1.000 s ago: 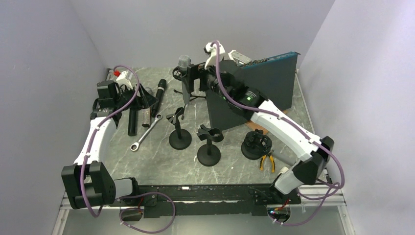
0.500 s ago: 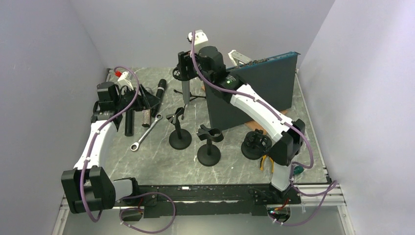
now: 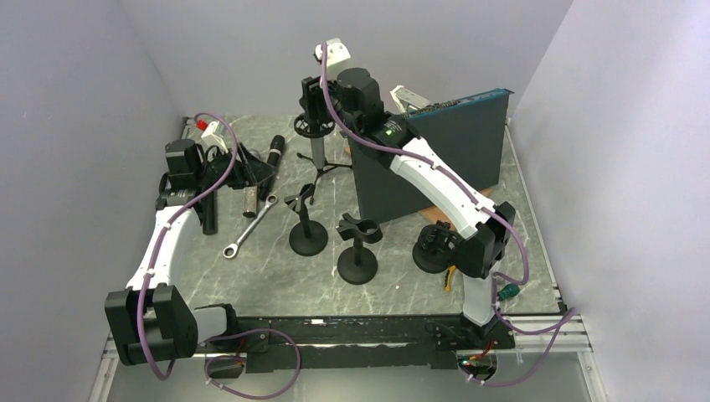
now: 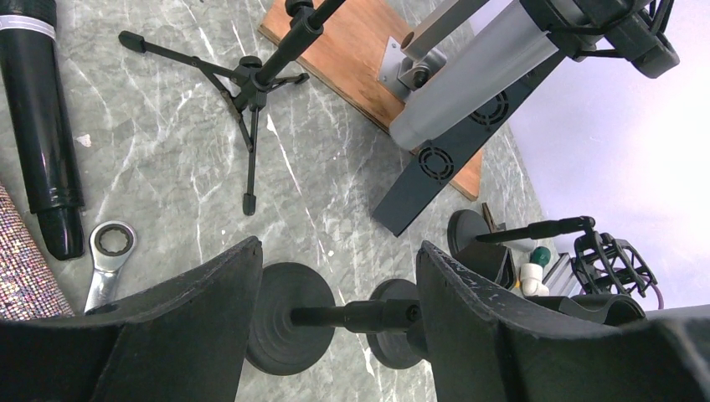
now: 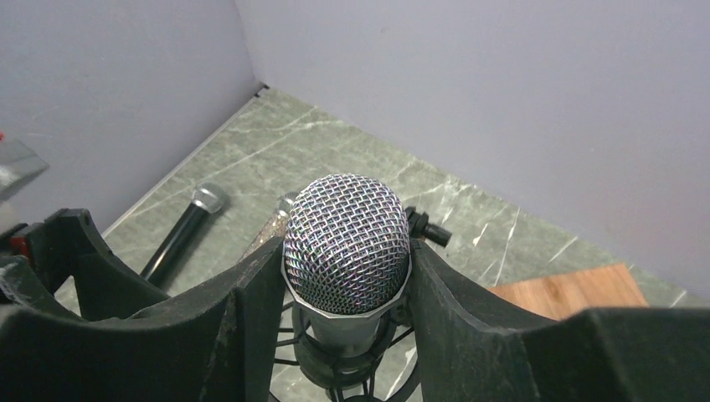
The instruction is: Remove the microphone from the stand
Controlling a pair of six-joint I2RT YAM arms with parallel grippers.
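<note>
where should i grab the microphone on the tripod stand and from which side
Grip the microphone at the wide band just under its mesh head, coming in level from the side with the jaws on either side. It stands upright in the shock mount of the tripod stand, so the mount rings its body and the head pokes clear above and a long part of the body below.

Marble table (image 3: 268, 280), wrench (image 3: 249, 226), round-base stands (image 3: 306, 240)
</note>
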